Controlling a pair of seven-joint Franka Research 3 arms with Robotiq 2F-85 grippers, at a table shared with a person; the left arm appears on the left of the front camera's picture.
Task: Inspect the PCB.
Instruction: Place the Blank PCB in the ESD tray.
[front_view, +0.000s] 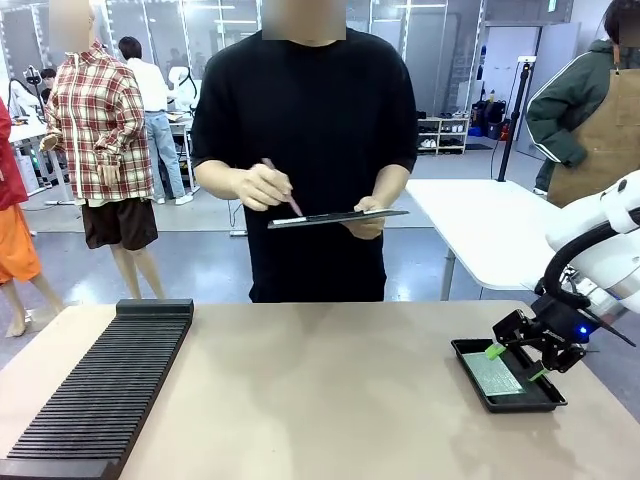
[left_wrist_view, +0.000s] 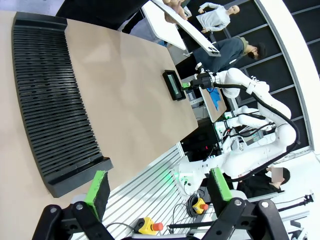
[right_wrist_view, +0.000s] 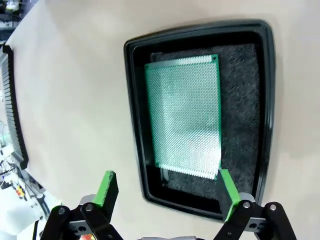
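- The shallow black tray (front_view: 508, 375) is your landmark; you find it on the tan table (front_view: 320, 390) toward the robot's right side.
- The PCB (right_wrist_view: 185, 116), a green board with a fine grid of pale dots, lies flat inside the tray, nearer one long wall, with dark tray lining bare along its other side.
- The right gripper (front_view: 517, 362) hangs directly over the tray; in the right wrist view you see its green pads (right_wrist_view: 227, 192) spread apart, straddling the near end of the board and grasping nothing.
- The left gripper (left_wrist_view: 157, 192) is well apart from the tray, out past the table's edge; its jaws also stand released and empty.
- The slotted black rack (front_view: 100, 395) lies on the table well apart from the tray, toward the robot's left.
- Beyond the tray, at the far side of the table, you see a person holding a clipboard (front_view: 338, 216) in one hand and a pen (front_view: 283, 188) in the other.
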